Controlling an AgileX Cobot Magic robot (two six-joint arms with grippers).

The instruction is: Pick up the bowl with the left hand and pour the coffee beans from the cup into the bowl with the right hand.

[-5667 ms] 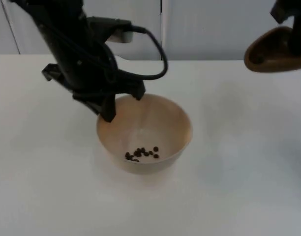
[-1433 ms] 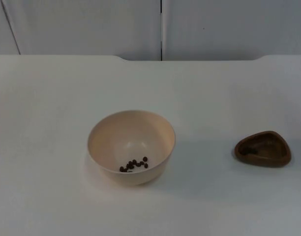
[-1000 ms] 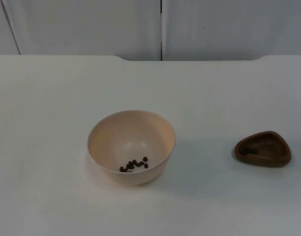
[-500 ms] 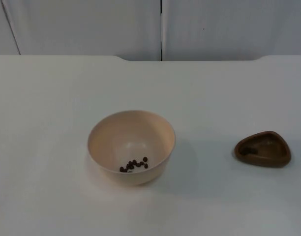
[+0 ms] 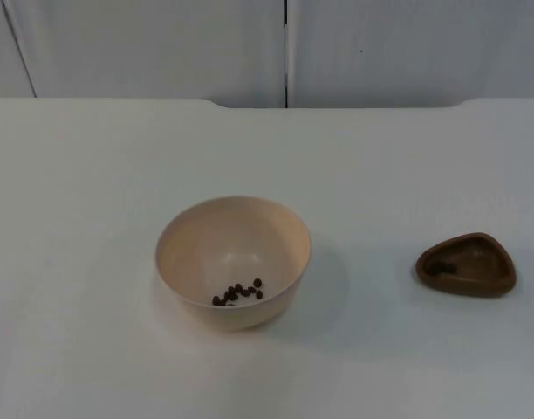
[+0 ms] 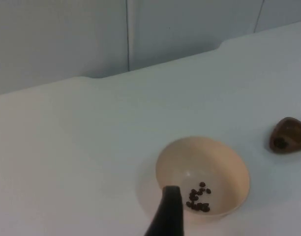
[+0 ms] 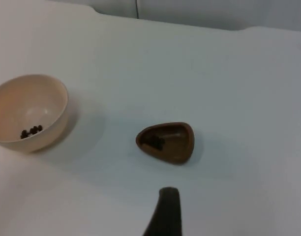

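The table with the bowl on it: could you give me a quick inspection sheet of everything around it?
Surface: white table top, bare apart from the two items below.
Job's things: beige bowl upright, coffee beans on its bottom; brown wooden cup standing apart to its right, some beans left inside.
Clutter: nothing seen.
Pincers: left pincer fingertip above the table near the bowl; right pincer fingertip above the table near the cup; neither touches anything.
Cables: nothing seen.
Surroundings: grey partition wall behind the table.

beige bowl (image 5: 233, 260) (beans (image 5: 238, 291) inside), brown cup (image 5: 466, 264) apart
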